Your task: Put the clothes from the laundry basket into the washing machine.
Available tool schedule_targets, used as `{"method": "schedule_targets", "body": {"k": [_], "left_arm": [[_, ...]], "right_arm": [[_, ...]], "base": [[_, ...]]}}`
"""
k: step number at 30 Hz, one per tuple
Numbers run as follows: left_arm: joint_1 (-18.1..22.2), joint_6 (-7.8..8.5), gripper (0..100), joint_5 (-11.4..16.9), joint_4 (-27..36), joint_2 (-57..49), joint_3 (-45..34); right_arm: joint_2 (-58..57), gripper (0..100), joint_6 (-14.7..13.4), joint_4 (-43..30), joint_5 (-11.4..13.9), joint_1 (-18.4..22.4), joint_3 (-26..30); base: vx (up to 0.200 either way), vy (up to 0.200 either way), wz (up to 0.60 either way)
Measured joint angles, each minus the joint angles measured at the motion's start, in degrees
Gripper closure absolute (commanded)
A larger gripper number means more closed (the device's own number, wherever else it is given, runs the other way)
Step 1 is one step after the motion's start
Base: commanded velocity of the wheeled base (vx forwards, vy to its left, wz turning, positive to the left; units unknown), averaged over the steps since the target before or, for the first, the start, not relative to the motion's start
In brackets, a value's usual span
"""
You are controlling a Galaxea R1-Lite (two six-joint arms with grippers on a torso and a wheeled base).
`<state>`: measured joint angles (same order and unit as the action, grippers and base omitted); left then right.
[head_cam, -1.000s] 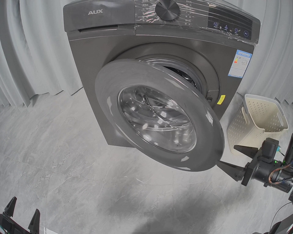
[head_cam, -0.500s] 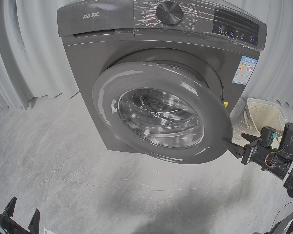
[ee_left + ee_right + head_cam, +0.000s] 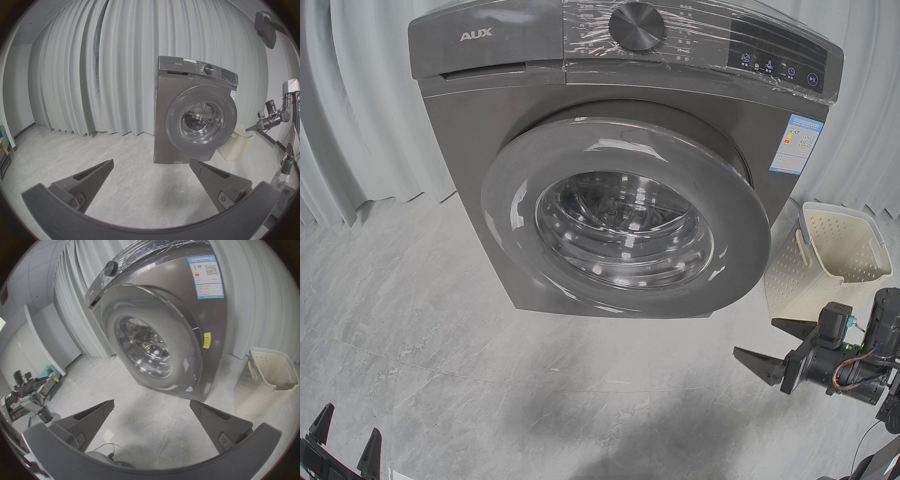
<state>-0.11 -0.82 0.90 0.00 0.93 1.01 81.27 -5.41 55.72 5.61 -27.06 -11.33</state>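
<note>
A grey front-loading washing machine (image 3: 469,125) fills the upper middle of the head view. Its round door (image 3: 625,219) lies almost flat against the front, and whether it is latched cannot be told. A pale curtain (image 3: 362,112) hangs behind the machine on both sides. Bare grey floor (image 3: 456,325) spreads across the lower left and bottom centre, leaving open room in front of the machine. A cream laundry basket (image 3: 837,262) with perforated walls stands on the floor at the right edge, just beside the machine's lower right corner. The right gripper (image 3: 755,337) hangs at the lower right with its fingers spread and nothing between them. It sits just below the basket in the frame and is apart from both the basket and the door rim. The left gripper (image 3: 350,422) sits in the bottom left corner, fingers likewise spread and empty, well apart from the machine. In the left wrist view a dark heap (image 3: 194,125) shows low behind the door glass, and what it is cannot be told. A second ago the door stood swung out with a finger of the right gripper at its rim. It has since swung in toward the machine, and the right gripper has drawn back and down. The head view itself has also shifted a little.
</note>
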Motion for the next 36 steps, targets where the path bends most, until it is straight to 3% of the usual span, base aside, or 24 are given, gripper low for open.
{"method": "schedule_targets", "body": {"k": [6, 13, 21, 27, 36], "left_arm": [[0.01, 0.11, 0, 0.05, 0.0, 0.0, 0.0], [0.0, 0.2, 0, 0.13, 0.0, 0.0, 0.0], [0.01, 0.2, 0, 0.13, 0.0, 0.0, 0.0], [-0.05, 0.16, 0, 0.22, 0.02, 0.0, 0.0], [-0.1, 0.16, 0, 0.16, 0.0, 0.0, 0.0]], "right_arm": [[-0.11, 0, -0.68, 0.24, 1.23, -6.51, -0.2], [0.8, 0, -2.5, 4.08, 1.45, -11.17, -2.78], [4.34, 0, -2.22, 11.08, 1.08, -11.76, -5.57], [6.38, 0, -2.16, 12.21, 0.55, -11.39, -8.62], [7.18, 0, -2.27, 14.37, -1.73, -7.41, -11.04]], "base": [[0.0, 0.0, 0.0], [0.2, 0.0, 0.0], [0.2, 0.0, 0.0], [0.2, 0.0, 0.0], [0.0, 0.0, 0.0]]}}
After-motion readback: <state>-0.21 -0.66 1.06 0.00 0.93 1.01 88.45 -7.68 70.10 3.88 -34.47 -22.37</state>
